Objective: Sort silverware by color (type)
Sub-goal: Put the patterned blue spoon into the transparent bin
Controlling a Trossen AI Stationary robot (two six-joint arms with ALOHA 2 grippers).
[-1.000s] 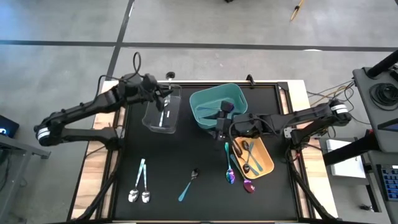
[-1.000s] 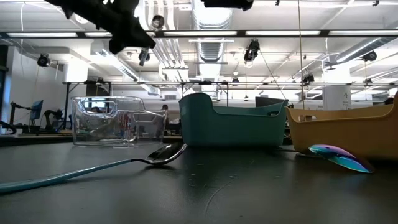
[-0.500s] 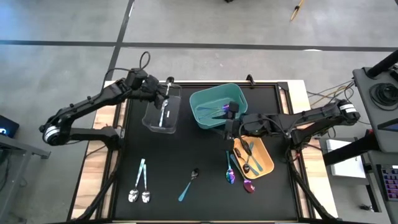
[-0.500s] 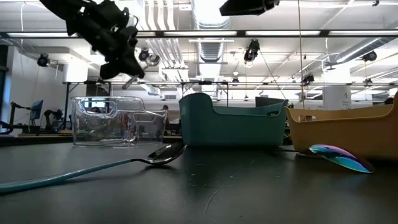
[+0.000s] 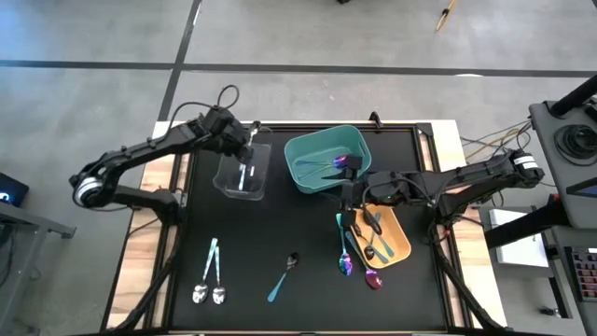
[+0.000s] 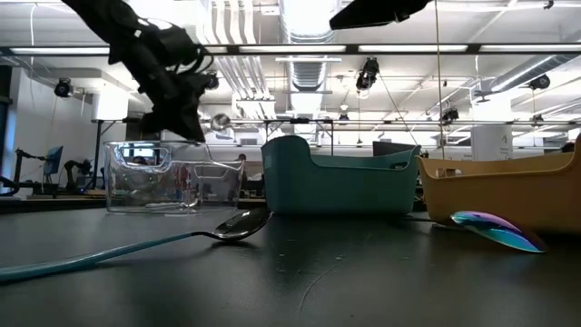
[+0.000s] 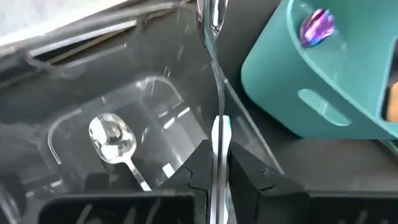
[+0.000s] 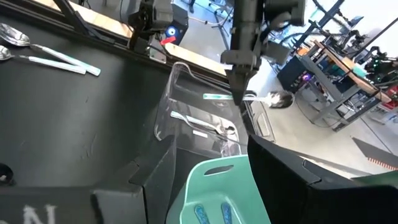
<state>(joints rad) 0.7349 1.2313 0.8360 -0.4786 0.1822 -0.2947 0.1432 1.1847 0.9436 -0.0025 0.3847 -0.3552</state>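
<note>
My left gripper hangs over the clear bin, shut on a spoon with a silver bowl and a pale teal handle. A silver spoon lies on the bin's floor. My right gripper stands open above the gap between the teal bin and the orange tray, with nothing between its fingers. Two silver spoons, a teal-handled spoon and iridescent spoons lie flat on the black mat. My left gripper pinches the spoon's handle between its two fingers, about midway along it. The fingers come slanting down from the table's far left and lie across the spoon. The spoon is lifted clear above the clear bin, roughly level, with its bowl sticking out toward the table's far edge.
The teal bin holds iridescent spoons. The orange tray holds dark spoons. The clear bin's wall stands just under the left gripper. Bare black mat lies between the bins and the near edge.
My left gripper has come down toward the clear bin and tipped its fingers downward, carrying the spoon with it; the spoon now hangs just above the bin's rim. My right gripper has drawn back from over the teal bin toward the orange tray, still open.
</note>
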